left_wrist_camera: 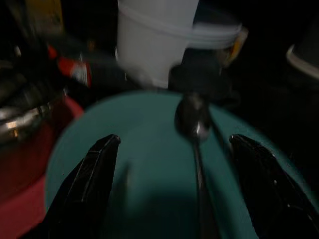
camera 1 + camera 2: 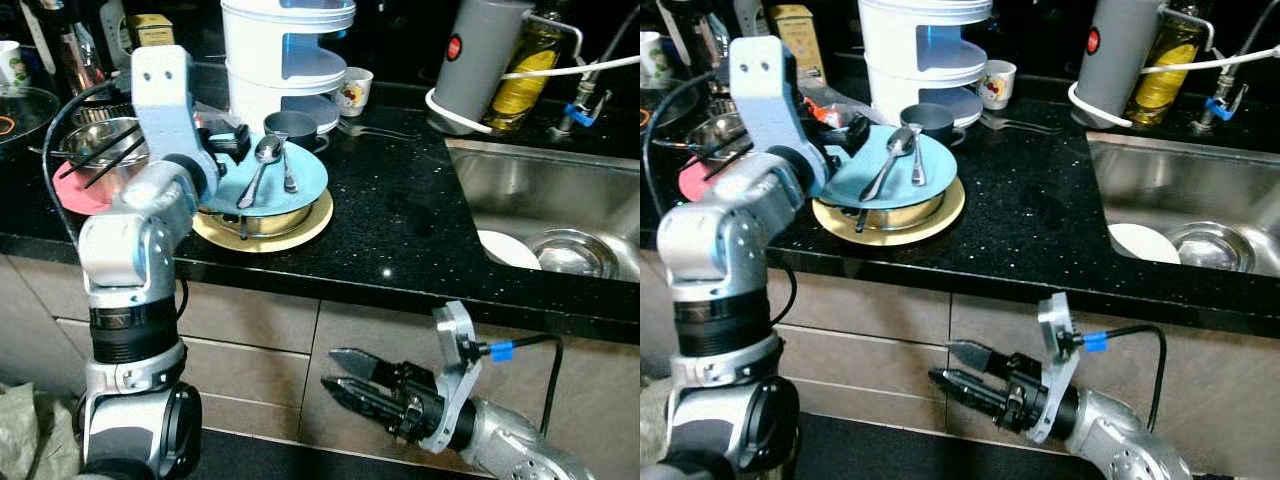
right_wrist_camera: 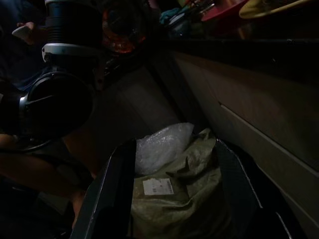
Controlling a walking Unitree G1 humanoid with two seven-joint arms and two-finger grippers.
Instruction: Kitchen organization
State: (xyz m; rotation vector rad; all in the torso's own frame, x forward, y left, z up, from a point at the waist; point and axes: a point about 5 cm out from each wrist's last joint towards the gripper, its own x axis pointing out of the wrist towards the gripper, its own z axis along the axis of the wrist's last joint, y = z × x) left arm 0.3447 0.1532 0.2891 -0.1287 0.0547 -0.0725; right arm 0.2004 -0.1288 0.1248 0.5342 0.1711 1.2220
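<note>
A teal plate (image 2: pixel 300 182) carrying a metal spoon and a fork rests on a steel bowl (image 2: pixel 262 218), which sits on a yellow plate (image 2: pixel 312 228) on the black counter (image 2: pixel 390 220). My left gripper (image 2: pixel 228 142) is at the teal plate's left rim. In the left wrist view its fingers (image 1: pixel 99 164) stand wide apart over the plate (image 1: pixel 149 164), open, with a spoon (image 1: pixel 193 122) between them. My right gripper (image 2: pixel 345 372) hangs open below the counter edge in front of the cabinet doors, holding nothing.
Behind the plates stand a dark cup (image 2: pixel 290 124), a white tiered container (image 2: pixel 285 50) and a small mug (image 2: pixel 352 90). A steel bowl with chopsticks (image 2: pixel 100 145) is to the left. The sink (image 2: pixel 540 185) at right holds a white dish (image 2: pixel 505 250). A sack (image 3: pixel 174 199) lies on the floor.
</note>
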